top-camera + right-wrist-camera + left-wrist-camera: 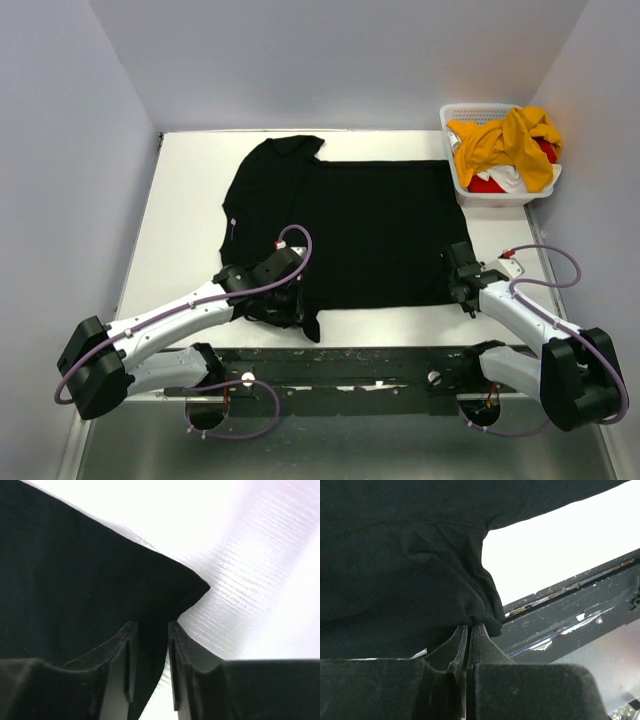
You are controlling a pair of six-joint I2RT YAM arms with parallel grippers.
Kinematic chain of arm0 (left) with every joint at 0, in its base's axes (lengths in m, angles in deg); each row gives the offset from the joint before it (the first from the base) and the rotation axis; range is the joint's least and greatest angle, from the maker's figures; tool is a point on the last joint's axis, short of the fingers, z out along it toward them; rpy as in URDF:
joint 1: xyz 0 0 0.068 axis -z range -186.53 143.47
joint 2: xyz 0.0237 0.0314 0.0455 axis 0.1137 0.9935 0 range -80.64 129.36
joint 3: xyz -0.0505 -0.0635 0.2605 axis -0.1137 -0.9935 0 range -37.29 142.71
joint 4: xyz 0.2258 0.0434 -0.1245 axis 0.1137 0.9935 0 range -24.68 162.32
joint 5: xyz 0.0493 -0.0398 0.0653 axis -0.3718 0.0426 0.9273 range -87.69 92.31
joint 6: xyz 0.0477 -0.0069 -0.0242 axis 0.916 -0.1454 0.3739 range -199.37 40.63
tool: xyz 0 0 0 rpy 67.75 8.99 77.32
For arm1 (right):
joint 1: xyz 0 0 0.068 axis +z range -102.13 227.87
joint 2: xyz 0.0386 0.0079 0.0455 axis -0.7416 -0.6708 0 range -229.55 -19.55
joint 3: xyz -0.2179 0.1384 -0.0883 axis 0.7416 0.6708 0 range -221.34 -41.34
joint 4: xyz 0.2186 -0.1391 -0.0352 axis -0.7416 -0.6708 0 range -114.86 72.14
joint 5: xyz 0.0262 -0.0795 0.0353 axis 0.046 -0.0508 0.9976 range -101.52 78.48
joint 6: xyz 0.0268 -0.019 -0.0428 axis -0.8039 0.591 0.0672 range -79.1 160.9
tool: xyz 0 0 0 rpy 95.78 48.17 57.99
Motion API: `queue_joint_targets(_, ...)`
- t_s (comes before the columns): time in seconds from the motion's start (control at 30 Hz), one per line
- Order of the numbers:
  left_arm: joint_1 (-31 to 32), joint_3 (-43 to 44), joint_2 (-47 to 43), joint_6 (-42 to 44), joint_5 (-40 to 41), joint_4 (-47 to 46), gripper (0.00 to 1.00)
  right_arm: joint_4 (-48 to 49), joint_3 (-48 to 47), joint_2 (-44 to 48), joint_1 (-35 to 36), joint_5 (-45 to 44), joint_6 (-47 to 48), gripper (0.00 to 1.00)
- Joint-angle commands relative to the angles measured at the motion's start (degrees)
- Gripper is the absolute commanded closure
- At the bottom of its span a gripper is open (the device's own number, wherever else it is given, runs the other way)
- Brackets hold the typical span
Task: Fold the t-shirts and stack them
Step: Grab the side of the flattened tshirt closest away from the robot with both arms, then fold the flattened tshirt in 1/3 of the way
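We see the black t-shirt (370, 230) spread across the table (190, 200).
The left gripper (469, 630), jaws closed, pinches its near-left sleeve; the right gripper (152, 630) straddles the near-right hem corner, and we cannot tell whether those jaws clamp.

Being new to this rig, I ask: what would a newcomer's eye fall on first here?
A large black t-shirt lies spread over the white table. The left arm has its jaws shut on bunched cloth at the shirt's near left corner; the right arm has its jaws apart around the near right corner. At the far right, a white basket holds yellow, red and white shirts.
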State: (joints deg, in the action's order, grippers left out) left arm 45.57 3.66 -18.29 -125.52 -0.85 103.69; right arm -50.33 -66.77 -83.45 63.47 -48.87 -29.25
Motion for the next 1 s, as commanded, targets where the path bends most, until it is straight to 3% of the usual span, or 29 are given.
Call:
queue_joint_targets(0.0, -1.2, 2.6, 0.6, 2.0, -3.5, -1.9, 1.0, 4.9, 2.5, 0.3, -0.4, 1.6, -2.0, 0.67)
queue_joint_targets(0.1, -2.3, 3.2, 1.0, 2.6, -4.9, -2.1, 1.0, 5.8, 1.8, 1.3, -0.4, 2.0, 0.6, 0.77)
queue_joint_targets(0.17, -3.1, 3.8, 1.3, 2.8, -5.5, -2.0, 1.0, 5.8, 0.7, 2.1, -0.4, 2.4, 2.7, 0.95)
queue_joint_targets(0.2, -3.5, 4.2, 1.4, 2.9, -5.8, -2.0, 1.0, 5.8, 0.2, 2.5, -0.4, 2.7, 4.0, 0.99)
queue_joint_targets(0.5, -11.3, 7.2, 3.6, 4.2, -7.4, -2.4, 1.0, 7.3, -8.7, 0.4, -0.4, 7.4, 14.4, 0.99)
queue_joint_targets(0.97, -31.2, 11.6, 7.7, 5.6, -9.5, -6.5, 1.0, 5.6, -24.9, -14.9, -0.5, 0.1, 15.9, 0.99)
